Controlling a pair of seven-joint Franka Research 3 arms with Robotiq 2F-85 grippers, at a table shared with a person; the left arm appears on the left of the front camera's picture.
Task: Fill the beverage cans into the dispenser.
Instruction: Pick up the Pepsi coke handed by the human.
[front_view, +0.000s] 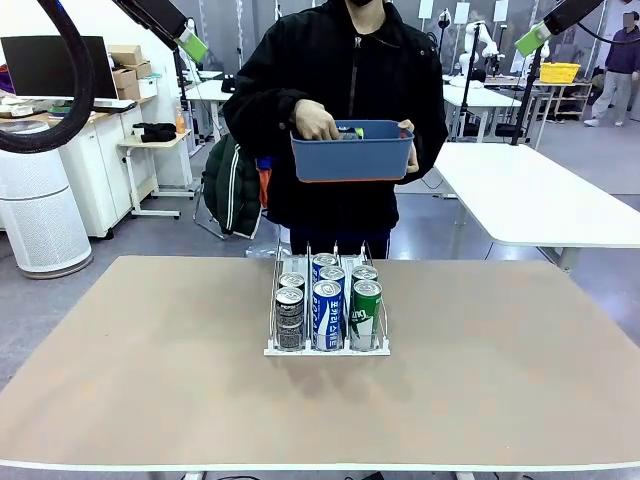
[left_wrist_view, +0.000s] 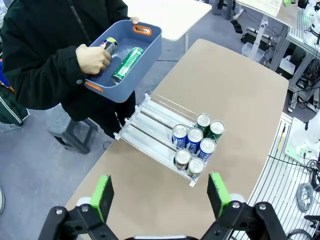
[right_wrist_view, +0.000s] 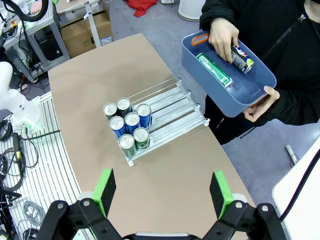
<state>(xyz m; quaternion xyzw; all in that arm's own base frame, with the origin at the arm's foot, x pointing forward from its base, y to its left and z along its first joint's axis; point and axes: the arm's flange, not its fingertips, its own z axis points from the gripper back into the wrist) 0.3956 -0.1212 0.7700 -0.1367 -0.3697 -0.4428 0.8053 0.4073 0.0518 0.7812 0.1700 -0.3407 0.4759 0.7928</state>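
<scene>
rack (left_wrist_view: 150, 125) 1, lanes 3 | black-grey cans (front_view: 289, 318) in rack 2 | blue cans (front_view: 328, 312) in rack 3 | green cans (front_view: 366, 312) in rack 2 | rack total 7 | blue tub (front_view: 352, 160) 1 | green can (right_wrist_view: 212, 69) in tub 1 | dark can (right_wrist_view: 244, 60) in tub 1 | all cans 9 | person's hands (front_view: 316, 122) 2

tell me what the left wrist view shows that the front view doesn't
Left wrist view: it looks down into the blue tub, where a green can lies loose and the person's hand grips a dark can. The left gripper hangs open below.
Front view: the tub's outer wall hides its contents, but the racked cans show their labels side-on.
Both: the dispenser with seven cans bunched at the robot's end, two black-grey, three blue and two green.
</scene>
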